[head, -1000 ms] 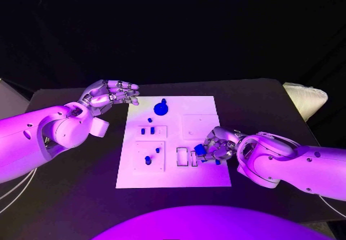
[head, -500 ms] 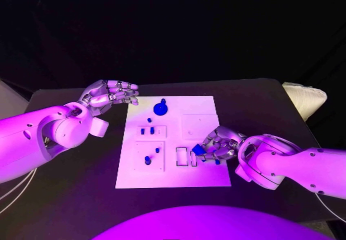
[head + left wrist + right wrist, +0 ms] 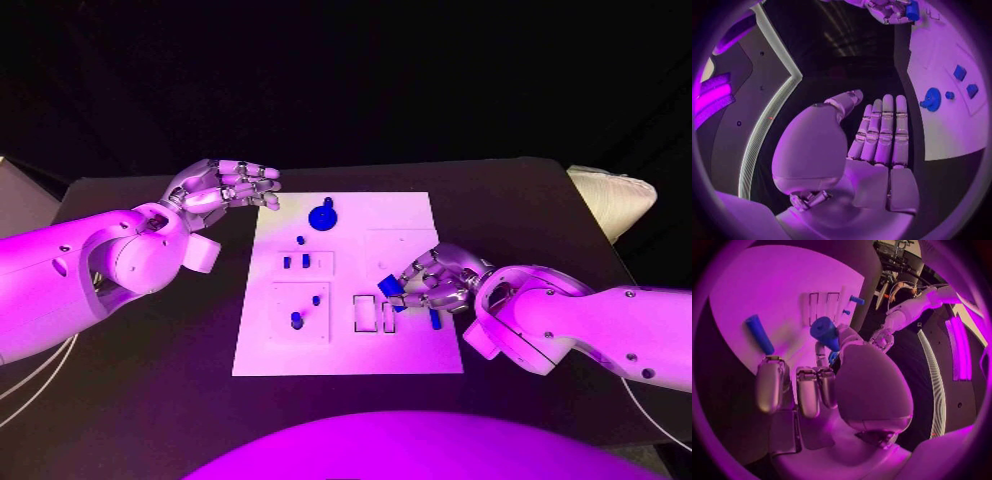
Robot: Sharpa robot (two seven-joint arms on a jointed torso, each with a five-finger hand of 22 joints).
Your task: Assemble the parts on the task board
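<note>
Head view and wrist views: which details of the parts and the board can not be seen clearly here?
- Head view: the right hand covers the board beneath it and some of its blue part.
- Right wrist view: its fingers hide that part's lower end.
- Left wrist view: the board is cut off by the circle's edge.

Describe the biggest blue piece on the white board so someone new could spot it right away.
Start at the white board in the middle of the black table. Go to its far edge, near the left hand: there lies a round blue disc with a small tab. The other blue pieces are smaller blocks or pegs.
</note>
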